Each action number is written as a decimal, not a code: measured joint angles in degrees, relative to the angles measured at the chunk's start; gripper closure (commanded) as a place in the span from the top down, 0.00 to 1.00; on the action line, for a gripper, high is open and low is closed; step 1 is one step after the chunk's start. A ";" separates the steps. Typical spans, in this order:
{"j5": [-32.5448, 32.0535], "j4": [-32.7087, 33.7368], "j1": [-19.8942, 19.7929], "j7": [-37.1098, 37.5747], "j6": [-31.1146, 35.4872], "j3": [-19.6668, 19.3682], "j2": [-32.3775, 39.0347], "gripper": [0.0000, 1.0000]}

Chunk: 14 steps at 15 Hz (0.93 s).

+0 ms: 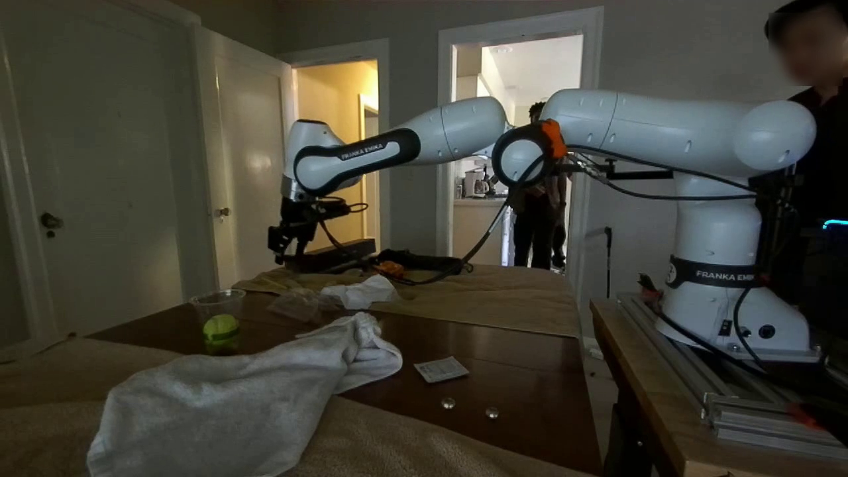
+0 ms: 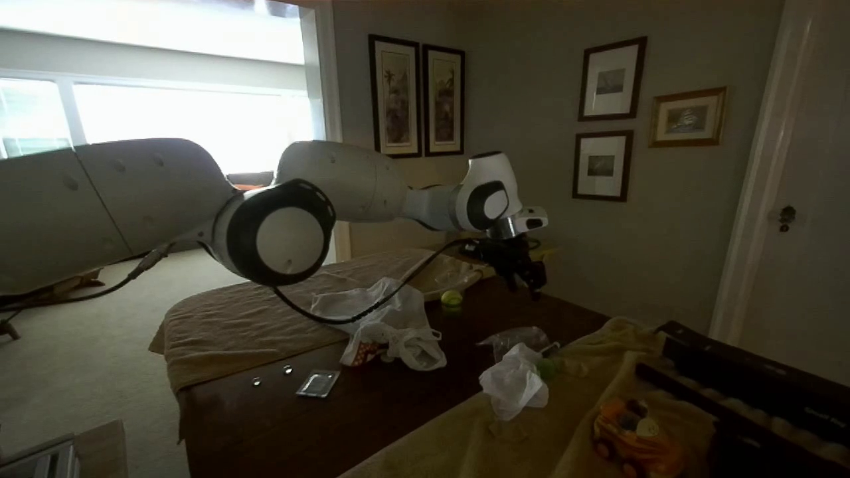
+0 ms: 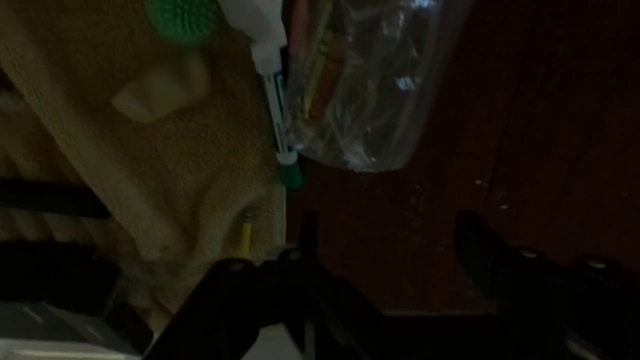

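Hand [image 3: 388, 222] hangs jaws apart, nothing gripped, over the tabletop [image 3: 525, 125]; green-capped marker [image 3: 278, 110] lies along the beige cloth [image 3: 200, 155] edge beside the clear bag [image 3: 367, 100], which probably checks rolling.

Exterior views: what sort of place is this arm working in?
Most likely a home, perhaps a dining or living area: framed pictures hang on the wall, pale carpet shows beyond the table, and through a doorway there is what looks like a kitchen counter.
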 measured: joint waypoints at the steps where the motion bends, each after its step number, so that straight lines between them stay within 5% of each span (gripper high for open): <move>1: 0.00 -0.39 -0.23 2.21 -1.85 -0.22 0.04 1.00; 8: 0.05 -0.30 -3.24 16.86 -15.74 -0.47 2.40 1.00; 14: 0.07 -0.06 -8.39 25.16 -19.99 -0.86 2.81 1.00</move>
